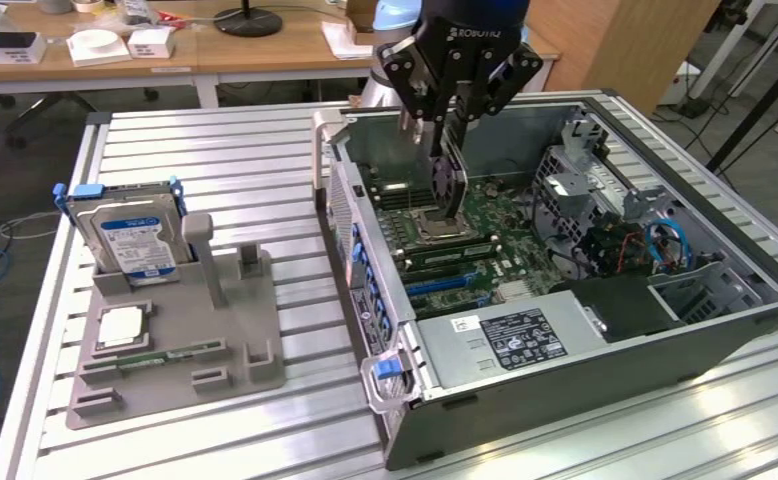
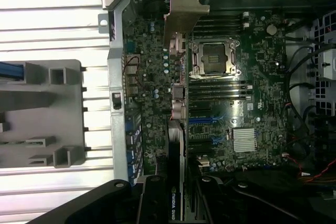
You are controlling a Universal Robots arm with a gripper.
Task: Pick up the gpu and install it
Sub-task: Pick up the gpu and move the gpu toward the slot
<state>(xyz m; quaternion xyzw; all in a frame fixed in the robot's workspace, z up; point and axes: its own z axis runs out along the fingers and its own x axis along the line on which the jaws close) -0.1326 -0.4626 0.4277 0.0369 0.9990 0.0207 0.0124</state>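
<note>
The gpu (image 1: 445, 185), a thin black card, hangs edge-down inside the open computer case (image 1: 749, 262), just above the motherboard (image 1: 496, 215) near the CPU socket (image 1: 440, 226). My gripper (image 1: 445, 135) is shut on the card's upper edge. In the wrist view the gpu (image 2: 177, 103) runs edge-on away from my gripper (image 2: 178, 200), with its silver end bracket (image 2: 186, 14) at the far end by the case's rear wall. It lies along the board beside the CPU socket (image 2: 215, 59) and near the blue slots (image 2: 202, 120). I cannot tell whether it touches the board.
A grey parts holder (image 1: 176, 335) stands on the slatted table at the exterior view's left, with a blue-labelled hard drive (image 1: 129, 238), a CPU chip (image 1: 120, 326) and a memory stick (image 1: 162, 356). Inside the case are the power supply (image 1: 516, 335), drive cage (image 1: 589, 180) and cables (image 1: 659, 245).
</note>
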